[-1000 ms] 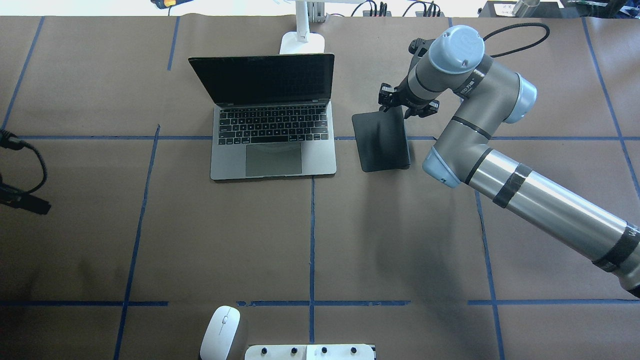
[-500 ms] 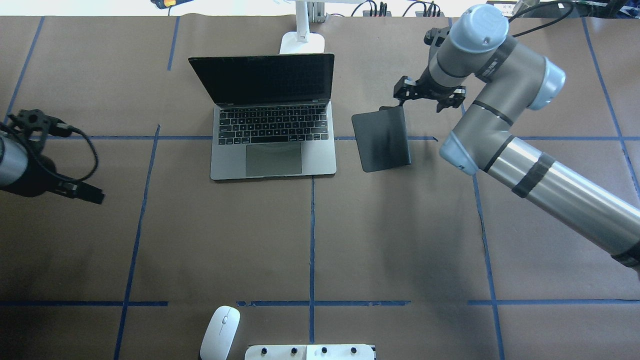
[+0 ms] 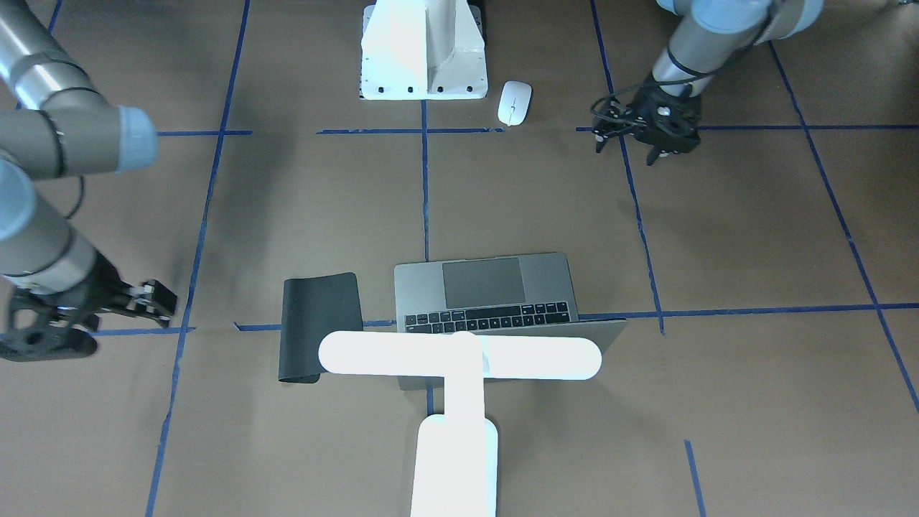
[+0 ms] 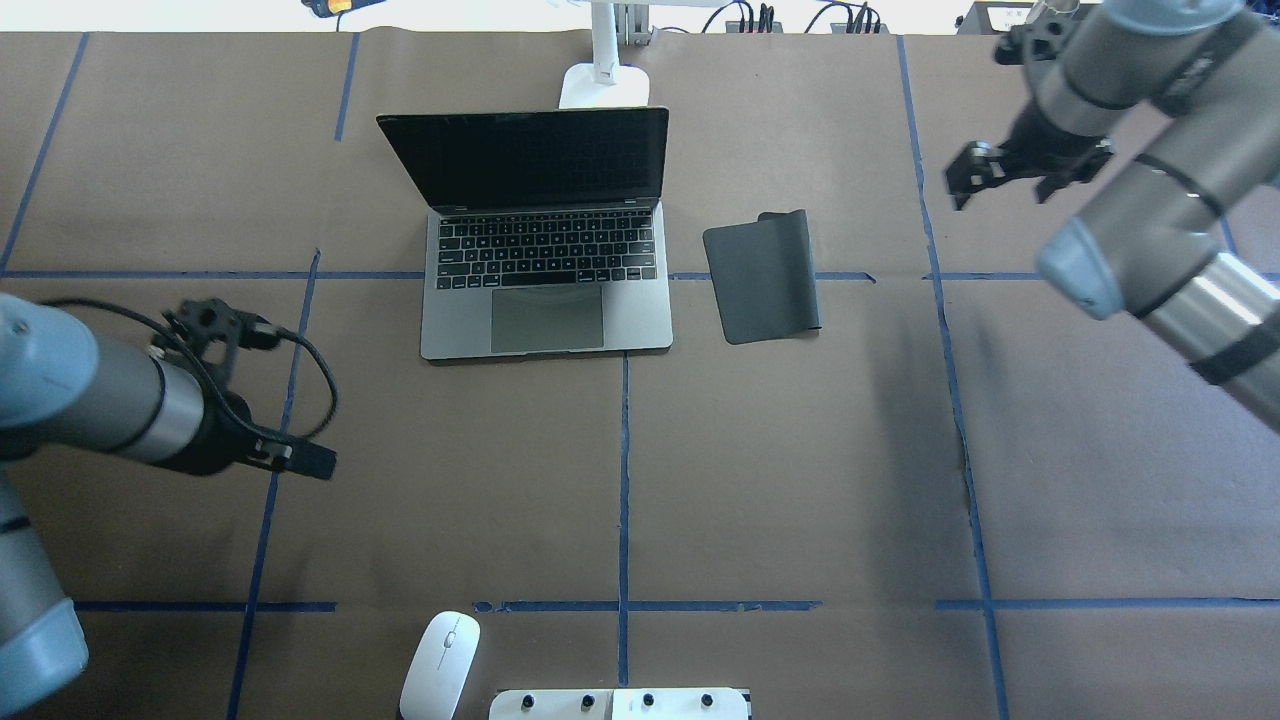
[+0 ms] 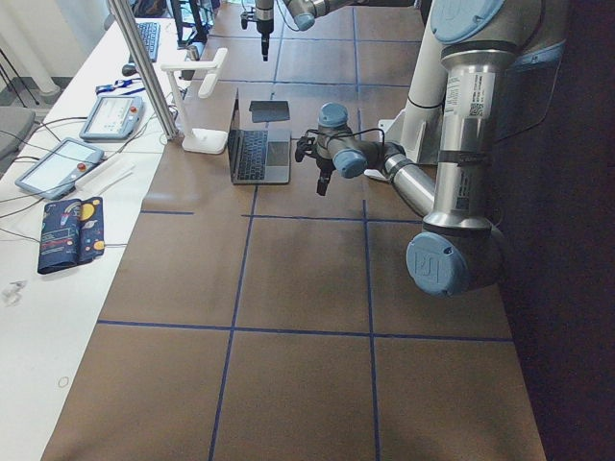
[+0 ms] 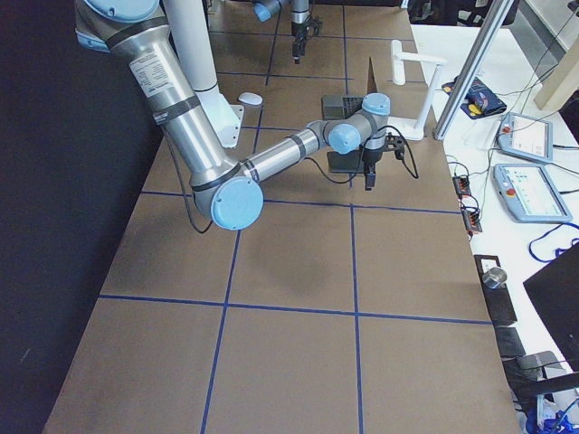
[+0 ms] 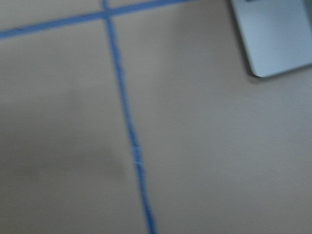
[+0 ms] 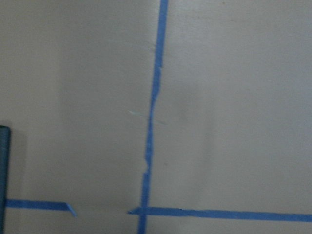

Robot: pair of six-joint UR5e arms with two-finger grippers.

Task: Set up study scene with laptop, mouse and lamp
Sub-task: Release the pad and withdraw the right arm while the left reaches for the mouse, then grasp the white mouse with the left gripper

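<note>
The grey laptop point(image 4: 545, 300) stands open at the far middle of the table, screen dark; it also shows in the front view point(image 3: 495, 287). The white lamp point(image 3: 459, 357) stands just behind it, its base point(image 4: 603, 85) at the table's far edge. The white mouse point(image 4: 440, 665) lies near the front edge, beside the pedestal; it also shows in the front view point(image 3: 515, 102). My left gripper point(image 4: 290, 458) hovers left of the laptop, looks open and holds nothing. My right gripper point(image 4: 1000, 183) hangs at the far right, looks open and empty. The left wrist view shows only the laptop's corner point(image 7: 273, 39).
A black mat point(image 4: 762, 275) lies just right of the laptop, its right edge folded over. The white bolted pedestal point(image 4: 620, 703) stands at the front middle. Blue tape lines cross the brown table cover. Tablets and cables lie beyond the far edge.
My right gripper has left the mat's far corner and moved right and back. My left arm has swung in from the left edge toward the middle. The mat's right edge is still folded over.
</note>
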